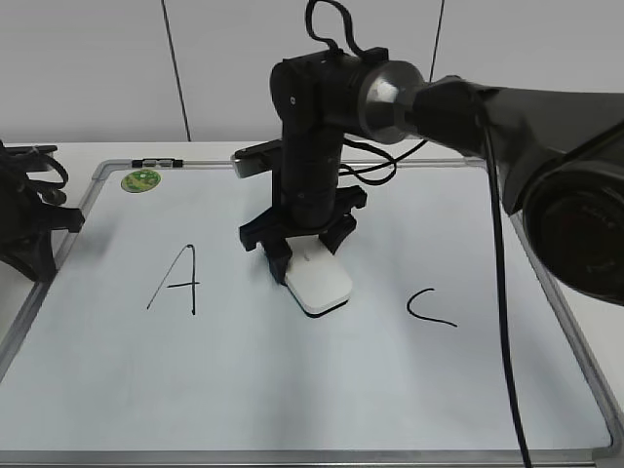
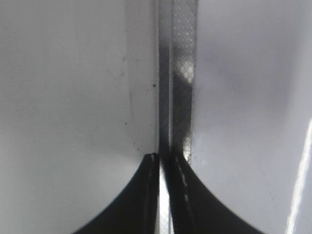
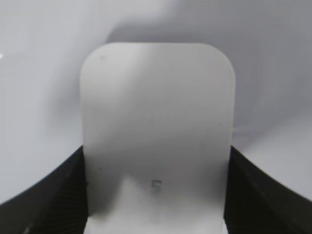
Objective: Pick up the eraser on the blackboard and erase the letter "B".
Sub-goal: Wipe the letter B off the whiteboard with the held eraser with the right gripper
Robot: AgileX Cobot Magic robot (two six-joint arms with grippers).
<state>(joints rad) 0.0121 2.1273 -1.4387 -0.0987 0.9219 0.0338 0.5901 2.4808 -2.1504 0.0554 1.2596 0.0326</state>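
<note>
The white eraser (image 1: 320,283) lies flat on the blackboard (image 1: 292,390), a white board with a grey frame, between the black "A" (image 1: 175,281) and the black "C" (image 1: 429,307). My right gripper (image 1: 304,252) reaches across to the middle and is shut on the eraser's far end. In the right wrist view its two fingers (image 3: 156,192) press both sides of the eraser (image 3: 156,112). No letter "B" shows; the spot under the eraser and gripper is hidden. My left gripper (image 1: 39,229) rests at the board's left edge, shut, over the grey frame (image 2: 178,73).
A green round magnet (image 1: 141,180) sits at the board's far left corner, and a small marker-like object (image 1: 161,162) lies on the top frame. The right arm's cable (image 1: 502,292) hangs across the board's right side.
</note>
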